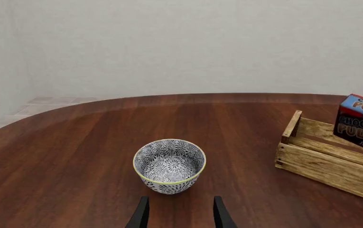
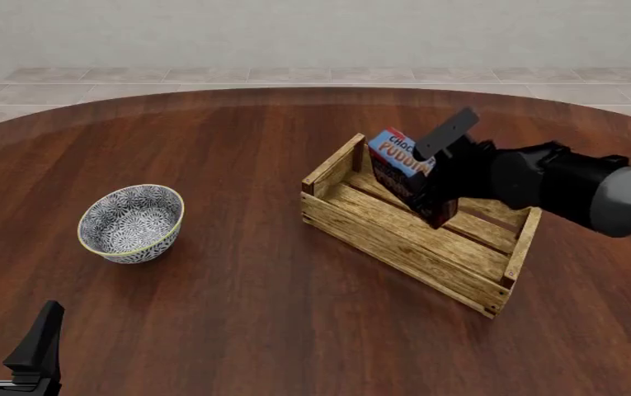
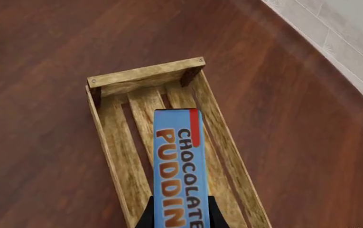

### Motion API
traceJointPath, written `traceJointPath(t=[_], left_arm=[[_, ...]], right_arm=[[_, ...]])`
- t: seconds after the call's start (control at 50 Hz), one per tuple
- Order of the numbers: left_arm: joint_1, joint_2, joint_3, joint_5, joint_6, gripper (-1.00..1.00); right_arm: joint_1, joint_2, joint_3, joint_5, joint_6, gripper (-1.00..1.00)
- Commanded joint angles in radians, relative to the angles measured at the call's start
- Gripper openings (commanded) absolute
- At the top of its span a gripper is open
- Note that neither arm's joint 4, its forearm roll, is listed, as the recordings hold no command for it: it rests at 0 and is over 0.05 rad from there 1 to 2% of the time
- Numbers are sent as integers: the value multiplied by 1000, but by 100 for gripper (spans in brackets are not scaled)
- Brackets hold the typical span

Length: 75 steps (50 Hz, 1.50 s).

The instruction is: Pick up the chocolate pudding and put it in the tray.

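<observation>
While gripping the chocolate pudding (image 2: 401,175) over the tray (image 2: 403,239) right of centre, right gripper (image 2: 430,177) is clamping — left gripper (image 2: 7,338), lower left, is gaping wide.

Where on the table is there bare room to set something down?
Bare wood lies between the bowl and the tray, and along the near edge in front of the tray. The tray's own floor is empty, but the right gripper holds the chocolate pudding over it.

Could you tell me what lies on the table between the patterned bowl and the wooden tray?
Nothing: in the front view only bare tabletop separates the bowl from the tray. The left wrist view shows the same bare stretch.
</observation>
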Motion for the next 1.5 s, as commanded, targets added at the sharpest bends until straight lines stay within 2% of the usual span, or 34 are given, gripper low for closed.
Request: traceJointPath(t=[0.02, 0.72, 1.5], left_arm=[[0, 0, 0, 0, 0, 100], [0, 0, 0, 0, 0, 100], [0, 0, 0, 0, 0, 100]], right_arm=[[-9, 31, 4, -28, 27, -100], [-1, 76, 52, -112, 62, -100], [-7, 112, 73, -167, 68, -100]])
